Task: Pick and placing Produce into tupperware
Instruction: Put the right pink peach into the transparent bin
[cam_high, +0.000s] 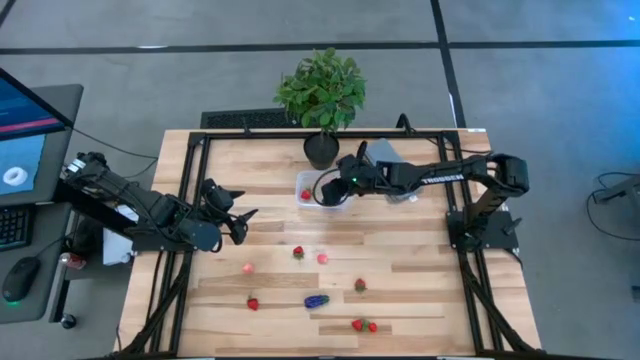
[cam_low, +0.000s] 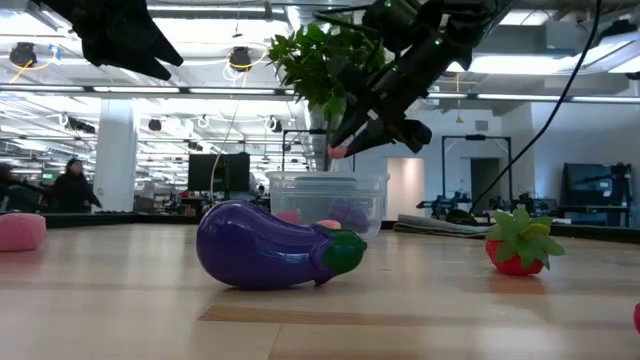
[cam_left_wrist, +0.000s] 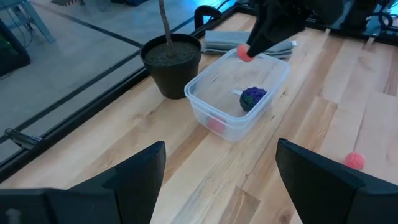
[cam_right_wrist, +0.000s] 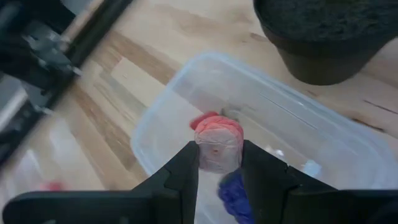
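held piece: small pinkish-red round toy fruit (cam_right_wrist: 218, 144), pinched in right gripper (cam_right_wrist: 219, 163), hanging just above the small clear plastic rectangular tub (cam_right_wrist: 323, 149)
handling: prob. light, stiff plastic, smooth so may slip; best gripped across its widest middle
tub contents: dark purple grape bunch (cam_left_wrist: 252, 96) plus a red piece
left gripper (cam_left_wrist: 217, 171): jaws spread, empty, well clear of tub
loose fruit: scattered on table away from tub
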